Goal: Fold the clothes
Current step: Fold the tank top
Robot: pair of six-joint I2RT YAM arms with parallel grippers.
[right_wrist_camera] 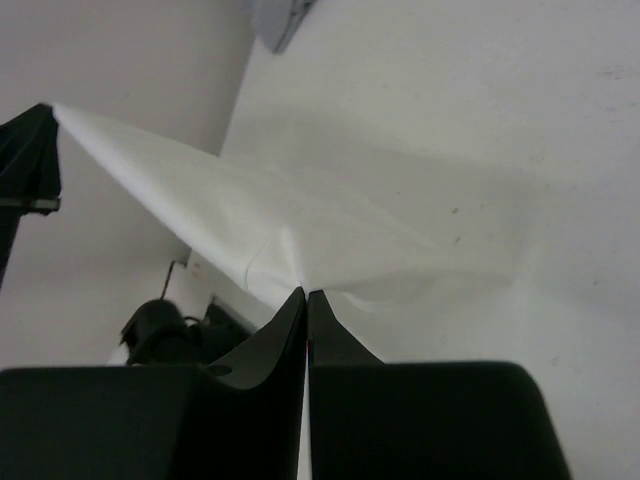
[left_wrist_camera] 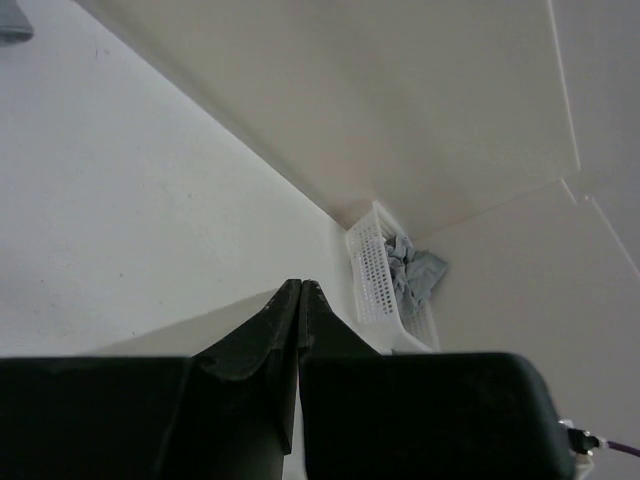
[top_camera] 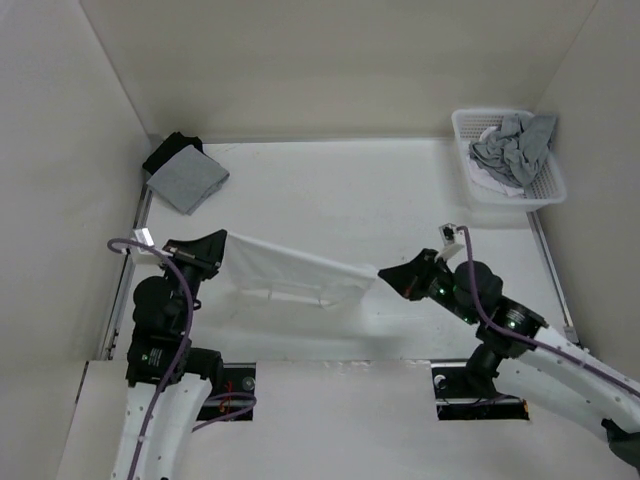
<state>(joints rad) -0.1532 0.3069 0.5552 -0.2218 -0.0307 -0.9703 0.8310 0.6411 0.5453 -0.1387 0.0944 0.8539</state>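
White tabletop (top_camera: 330, 190) with pale walls on three sides. The left gripper (top_camera: 224, 243) has its jaws pressed together on one end of the shirt (top_camera: 290, 272). In its own wrist view the two black tips meet with no gap, though the cloth itself is hard to make out there against the white surface. The right wrist view shows that same end of the shirt drawn to a point at the left gripper's tip. The right gripper (top_camera: 382, 272) is likewise clamped on the opposite end, and its wrist view shows the fabric bunching into a small pinch where the closed jaws meet.

Between the two grippers the shirt hangs as a stretched band across the near-middle of the table. Its upper edge is taut and runs slightly downhill from left to right in the top view. Its lower edge sags, with a soft shadow beneath, and I cannot tell whether that lower edge touches the tabletop.

Well apart from the shirt, at the far left corner, a folded grey cloth (top_camera: 187, 178) lies flat, overlapping a black cloth (top_camera: 172, 150) behind it. At the far right corner sits a white basket (top_camera: 462, 128) against the wall, with crumpled grey clothes (top_camera: 515, 148) heaped inside
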